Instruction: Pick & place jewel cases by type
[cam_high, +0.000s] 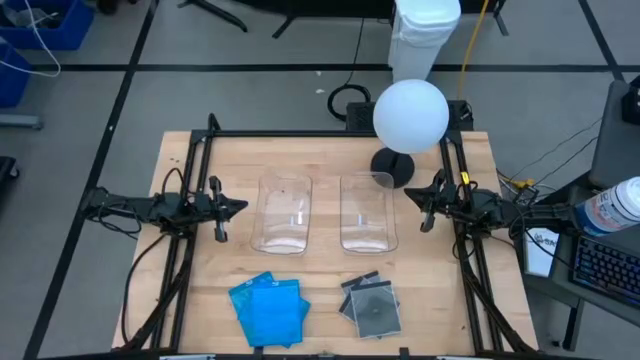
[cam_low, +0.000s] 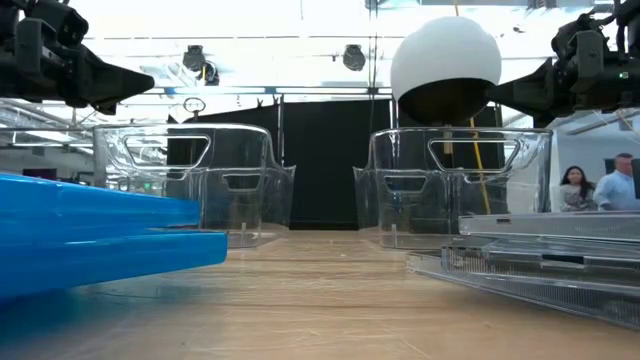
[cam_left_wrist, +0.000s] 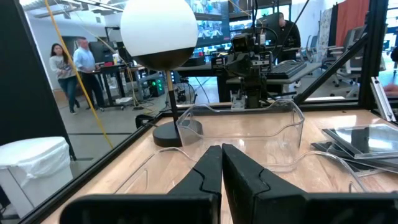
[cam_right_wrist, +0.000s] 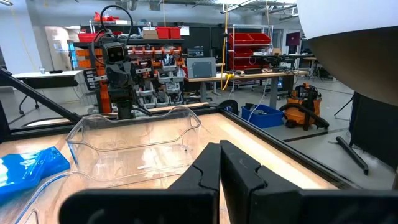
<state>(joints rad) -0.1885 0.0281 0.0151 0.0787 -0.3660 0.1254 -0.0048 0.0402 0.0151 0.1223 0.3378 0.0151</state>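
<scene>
Two piles of jewel cases lie at the table's near edge: blue cases (cam_high: 268, 308) left, clear cases (cam_high: 370, 303) right (counts unreadable). Beyond stand two clear bins (cam_high: 283, 212), empty. Flanking them, left gripper (cam_high: 240, 207) and right gripper (cam_high: 409, 199) hover pinched together.

Overhead looks straight down, low camera sits at tabletop; wrist cameras face each other across shared bins (cam_high: 283, 212).

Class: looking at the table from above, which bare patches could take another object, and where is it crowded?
Bare wood lies between the blue jewel cases and the grey jewel cases, and between both stacks and the two clear bins. Crowded: the narrow gap between the bins, and by the lamp base.
</scene>
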